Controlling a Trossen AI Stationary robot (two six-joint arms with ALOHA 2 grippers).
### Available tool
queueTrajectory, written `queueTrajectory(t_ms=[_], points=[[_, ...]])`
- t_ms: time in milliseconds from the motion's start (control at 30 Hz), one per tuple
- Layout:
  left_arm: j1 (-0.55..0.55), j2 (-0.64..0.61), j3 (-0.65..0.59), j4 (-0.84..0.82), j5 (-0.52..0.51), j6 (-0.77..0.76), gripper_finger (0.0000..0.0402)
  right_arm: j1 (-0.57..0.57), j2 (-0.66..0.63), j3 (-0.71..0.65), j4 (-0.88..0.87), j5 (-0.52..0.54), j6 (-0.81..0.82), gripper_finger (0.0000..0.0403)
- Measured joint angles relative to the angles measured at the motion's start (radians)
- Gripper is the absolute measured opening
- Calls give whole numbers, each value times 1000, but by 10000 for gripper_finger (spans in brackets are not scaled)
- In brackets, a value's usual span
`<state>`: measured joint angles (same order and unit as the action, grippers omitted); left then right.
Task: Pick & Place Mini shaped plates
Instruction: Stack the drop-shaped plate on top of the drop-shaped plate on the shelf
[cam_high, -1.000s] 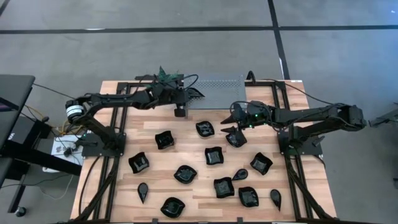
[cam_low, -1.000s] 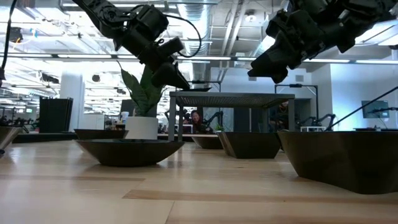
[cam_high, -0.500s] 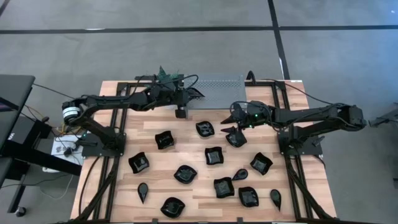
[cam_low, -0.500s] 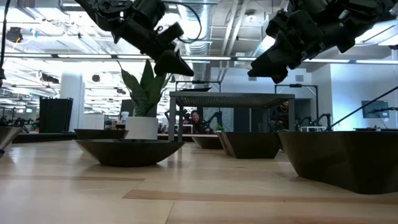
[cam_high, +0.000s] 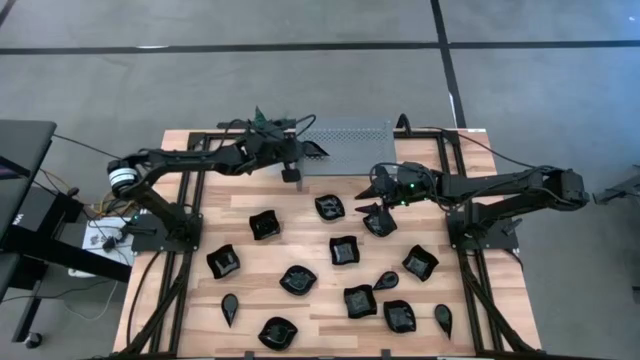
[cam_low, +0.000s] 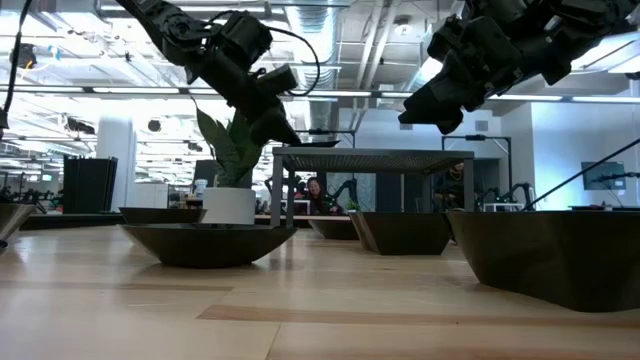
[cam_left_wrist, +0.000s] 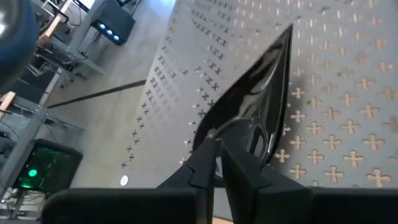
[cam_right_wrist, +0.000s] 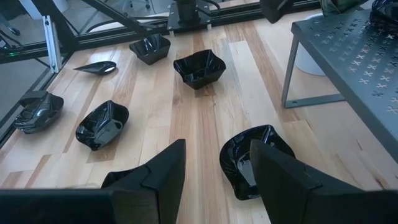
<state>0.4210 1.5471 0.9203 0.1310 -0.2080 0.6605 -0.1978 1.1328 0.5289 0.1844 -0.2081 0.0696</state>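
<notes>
No legible text, label, brand, number or sign appears in any view. The rack (cam_left_wrist: 323, 81) carries only cross-shaped perforations, not characters.

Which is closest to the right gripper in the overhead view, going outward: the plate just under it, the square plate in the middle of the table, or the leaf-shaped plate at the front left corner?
From the right gripper:
1. Plate under it, just in front of the fingers.
2. Square plate, mid-table, farther forward.
3. Leaf-shaped plate, front left corner, farthest.
</notes>
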Motion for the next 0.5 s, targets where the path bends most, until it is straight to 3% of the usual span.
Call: queueTrajectory(t_ms=[233,500], points=[[1,0,0,4,-67,-8,7,0,0,0,0,0,0,175],[-2,0,0,-14,-69,-17,7,0,0,0,-1,0,0,175]])
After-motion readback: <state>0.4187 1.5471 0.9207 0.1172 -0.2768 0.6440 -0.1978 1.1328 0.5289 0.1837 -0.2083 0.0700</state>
